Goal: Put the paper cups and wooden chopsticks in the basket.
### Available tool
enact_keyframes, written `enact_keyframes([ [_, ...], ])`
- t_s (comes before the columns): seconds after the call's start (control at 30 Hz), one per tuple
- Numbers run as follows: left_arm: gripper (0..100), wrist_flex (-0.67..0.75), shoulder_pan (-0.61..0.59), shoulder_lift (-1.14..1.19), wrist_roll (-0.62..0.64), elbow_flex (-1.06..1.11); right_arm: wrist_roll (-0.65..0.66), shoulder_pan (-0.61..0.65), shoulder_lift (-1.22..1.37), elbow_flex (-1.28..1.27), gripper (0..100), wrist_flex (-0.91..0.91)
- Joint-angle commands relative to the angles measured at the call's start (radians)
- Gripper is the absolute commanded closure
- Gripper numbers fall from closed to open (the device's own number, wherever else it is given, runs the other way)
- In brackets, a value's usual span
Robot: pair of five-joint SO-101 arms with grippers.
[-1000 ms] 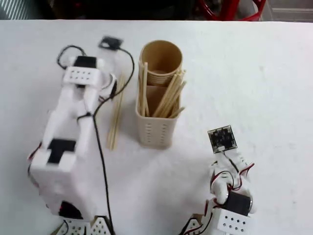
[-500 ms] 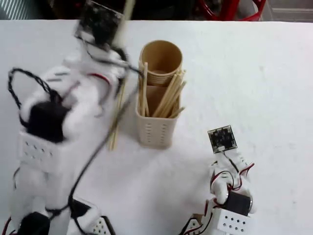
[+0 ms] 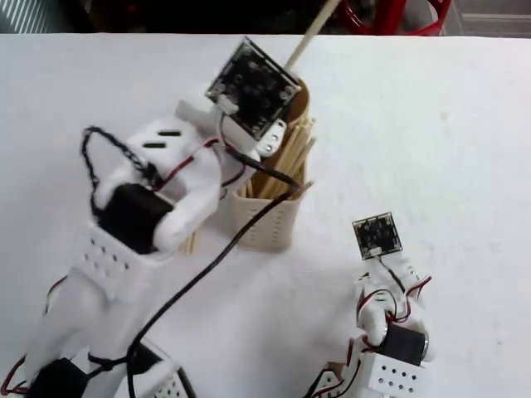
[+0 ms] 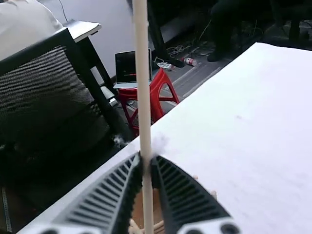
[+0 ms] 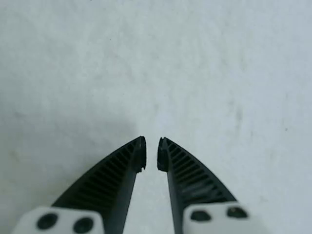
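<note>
Chopstick (image 4: 142, 73) upright, pinched in left gripper (image 4: 146, 163) over basket (image 3: 265, 224); right gripper (image 5: 151, 153) all but closed, empty, above table (image 5: 219, 58).

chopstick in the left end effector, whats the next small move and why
Probably lower the wooden chopstick straight down into the basket before opening. The left end effector is shut on it, upright, and the high view puts that arm over the basket, where other chopsticks already stand. Released from up here, it might tip out.
</note>
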State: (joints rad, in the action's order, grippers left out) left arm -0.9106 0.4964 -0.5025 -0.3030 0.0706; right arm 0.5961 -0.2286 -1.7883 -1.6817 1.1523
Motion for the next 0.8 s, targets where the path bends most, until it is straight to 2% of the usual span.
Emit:
enact_keyframes([
  [0.0,98,0.055,0.042,-0.031,-0.008,0.038,0.005,-0.004,-0.005,-0.009,94.2,0.004],
  [0.17,98,0.052,0.085,-0.036,-0.006,0.052,0.005,-0.004,-0.005,-0.009,94.2,0.004],
  [0.4,98,0.014,0.044,-0.036,-0.003,0.052,0.005,-0.004,-0.005,-0.009,94.2,0.004],
  [0.57,91,-0.021,0.035,-0.038,-0.003,0.051,0.005,-0.004,-0.005,-0.009,94.2,0.004],
  [0.77,91,-0.031,0.035,-0.039,-0.003,0.044,0.005,-0.004,-0.005,-0.009,94.2,0.004],
])
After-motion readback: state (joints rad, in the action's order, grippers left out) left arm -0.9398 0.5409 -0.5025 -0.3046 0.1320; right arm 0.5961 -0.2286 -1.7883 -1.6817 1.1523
